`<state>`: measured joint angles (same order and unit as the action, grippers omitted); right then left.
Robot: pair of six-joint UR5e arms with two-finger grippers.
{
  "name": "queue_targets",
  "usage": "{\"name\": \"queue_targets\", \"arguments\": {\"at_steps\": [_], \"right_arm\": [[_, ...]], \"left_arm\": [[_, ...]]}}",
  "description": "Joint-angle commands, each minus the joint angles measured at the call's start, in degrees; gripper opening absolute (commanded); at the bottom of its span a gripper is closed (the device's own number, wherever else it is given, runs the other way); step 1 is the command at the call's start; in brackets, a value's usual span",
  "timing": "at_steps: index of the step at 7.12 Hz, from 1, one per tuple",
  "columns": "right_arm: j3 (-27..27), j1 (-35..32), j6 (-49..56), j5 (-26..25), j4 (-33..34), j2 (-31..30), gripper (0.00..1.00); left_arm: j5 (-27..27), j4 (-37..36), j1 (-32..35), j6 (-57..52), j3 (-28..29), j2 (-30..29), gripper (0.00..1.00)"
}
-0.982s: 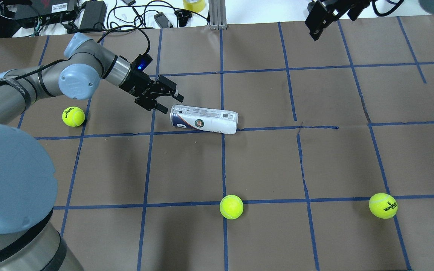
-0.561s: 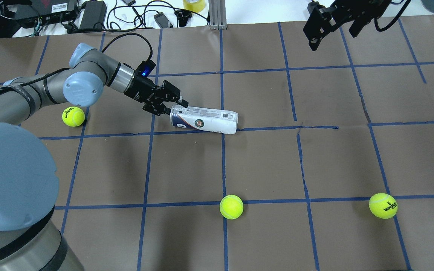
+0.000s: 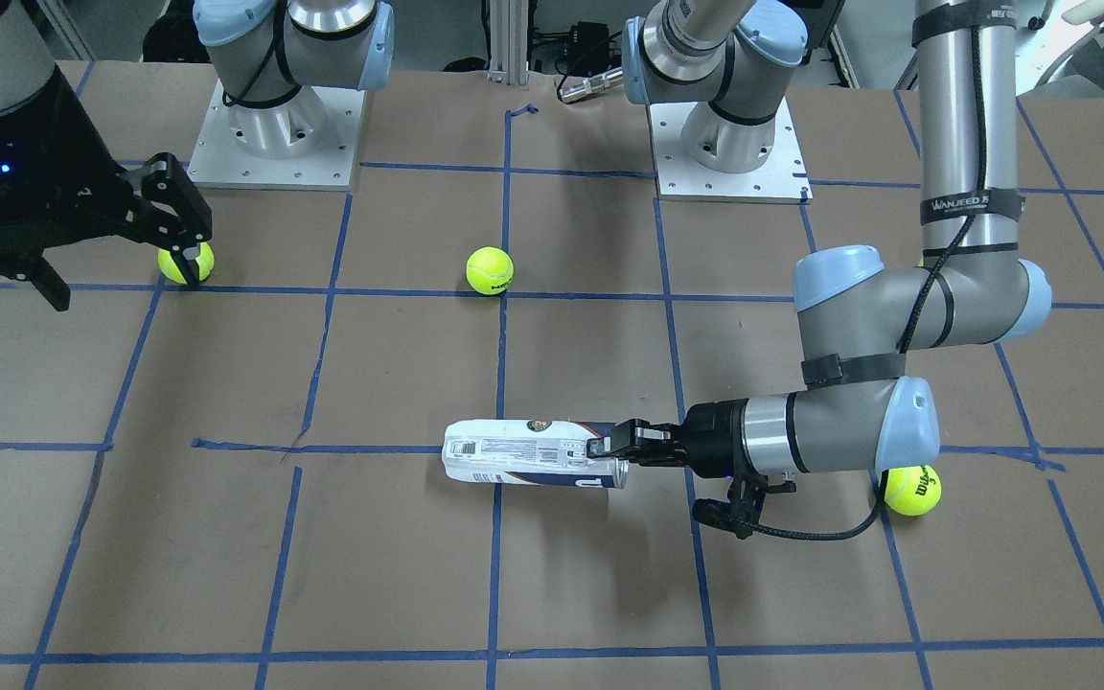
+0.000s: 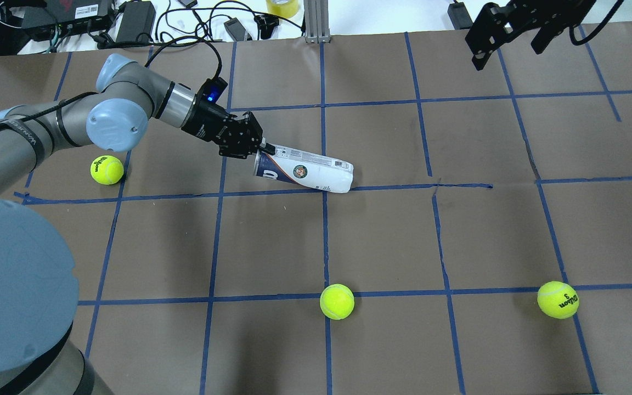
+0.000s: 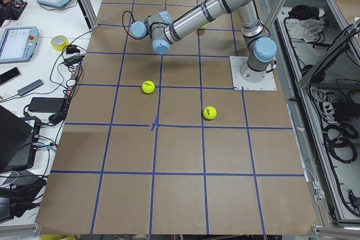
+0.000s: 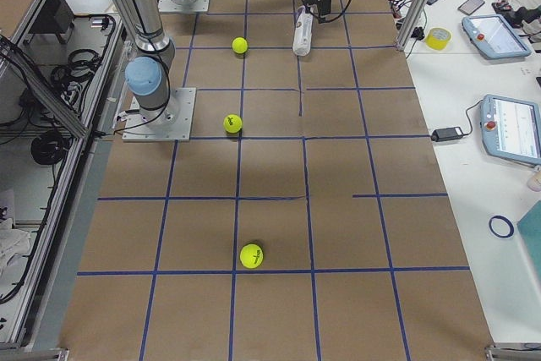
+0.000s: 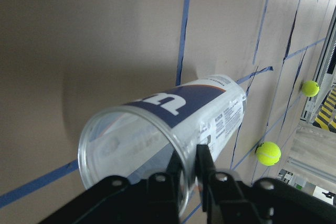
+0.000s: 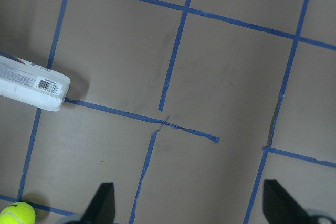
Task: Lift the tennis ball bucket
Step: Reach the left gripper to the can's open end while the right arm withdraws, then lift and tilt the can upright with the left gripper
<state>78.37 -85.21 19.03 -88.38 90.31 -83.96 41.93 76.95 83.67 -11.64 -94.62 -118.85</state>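
Note:
The tennis ball bucket [image 4: 308, 173] is a clear can with a white and navy label, lying on its side on the brown table; it also shows in the front view [image 3: 523, 454]. My left gripper [image 4: 261, 148] is shut on the rim of its open end, one finger inside the wall and one outside, as the left wrist view [image 7: 190, 162] shows. That end is tilted slightly up and the closed end rests on the table. My right gripper [image 4: 509, 46] is open and empty, high over the far right; its wrist view shows the can's closed end [image 8: 37, 85].
Five yellow-green tennis balls lie on the table: two by my left arm [image 4: 107, 169], one at front centre [image 4: 337, 301], two at front right [image 4: 557, 299]. Cables and electronics [image 4: 129, 22] line the far edge. Blue tape marks a grid.
My left gripper moved forward onto the can's open end and shut on its rim. That end has risen and swung slightly away. My right gripper drifted to the right.

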Motion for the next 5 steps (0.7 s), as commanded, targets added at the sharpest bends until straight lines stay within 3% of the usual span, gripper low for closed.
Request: {"name": "queue_targets", "arguments": {"at_steps": [1, 3, 5], "right_arm": [[0.2, 0.93, -0.13, 0.58, -0.05, 0.11, 1.0], [-0.06, 0.93, 0.13, 0.41, 1.35, 0.11, 1.0], [0.03, 0.93, 0.39, 0.05, 1.19, 0.11, 1.0]], "left_arm": [[0.78, -0.66, 3.49, 14.73, 2.06, 5.09, 0.0], [13.11, -0.67, 8.15, 23.14, 8.72, 8.62, 0.0], [35.82, -6.51, 15.52, 23.07, 12.16, 8.29, 0.0]]}}
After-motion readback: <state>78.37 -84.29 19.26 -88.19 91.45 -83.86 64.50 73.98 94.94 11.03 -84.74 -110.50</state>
